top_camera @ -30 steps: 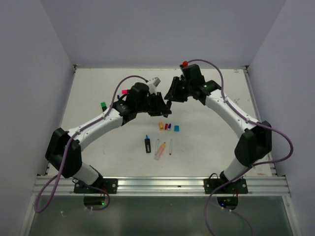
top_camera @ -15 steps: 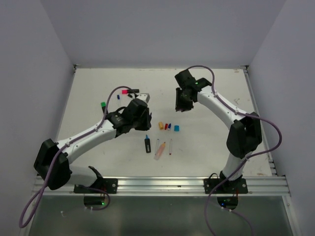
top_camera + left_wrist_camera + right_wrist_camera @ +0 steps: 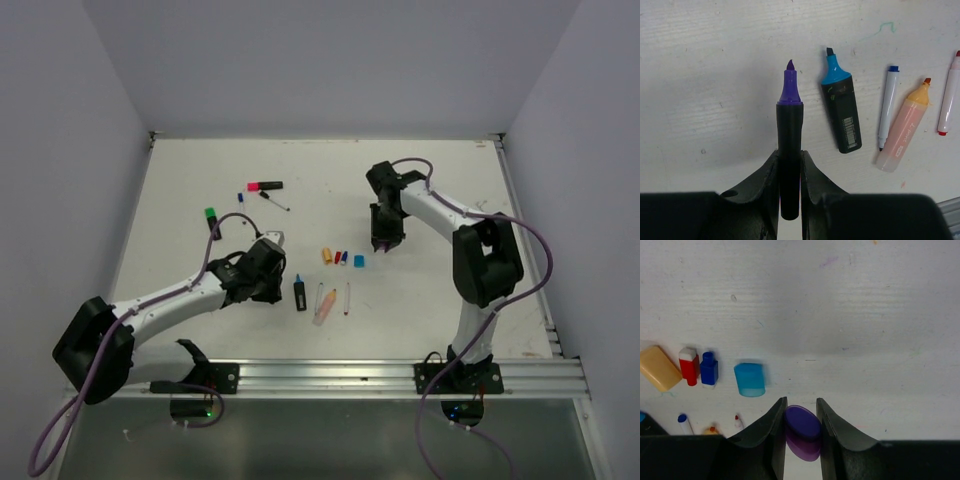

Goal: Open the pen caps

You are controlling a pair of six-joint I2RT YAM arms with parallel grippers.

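The purple cap [image 3: 802, 432] is off its pen and pinched in the right gripper [image 3: 801, 407], whose two jaws are closed on its sides, the cap's open-or-closed end too hard to read from here. It looks to hang just above the white table [image 3: 865, 315], though the height is hard to judge. Just beside it, toward the left arm's side, runs the row of loose caps: cyan cap [image 3: 749, 379] nearest, then blue cap [image 3: 709, 369], red cap [image 3: 689, 366], and the orange cap [image 3: 659, 368] at the far end. So the free spot is right there, on the right gripper's side of the cyan one: a short drop, I'd say, and a release. Over on the other side, the left gripper [image 3: 789, 156] is clamped on the purple marker [image 3: 789, 125], bare tip pointing out crosswise to the fingers, long axis nearly parallel to the uncapped blue highlighter [image 3: 840, 110] just beside it, with the peach highlighter [image 3: 902, 135] further along. That barrel wants laying down on the bare side of the highlighter, away from the others. Looking ahead, a green cap [image 3: 210, 214] and a pink cap [image 3: 253, 186] sit toward the far left, well apart from the right arm. The left arm is the nearer one for those.
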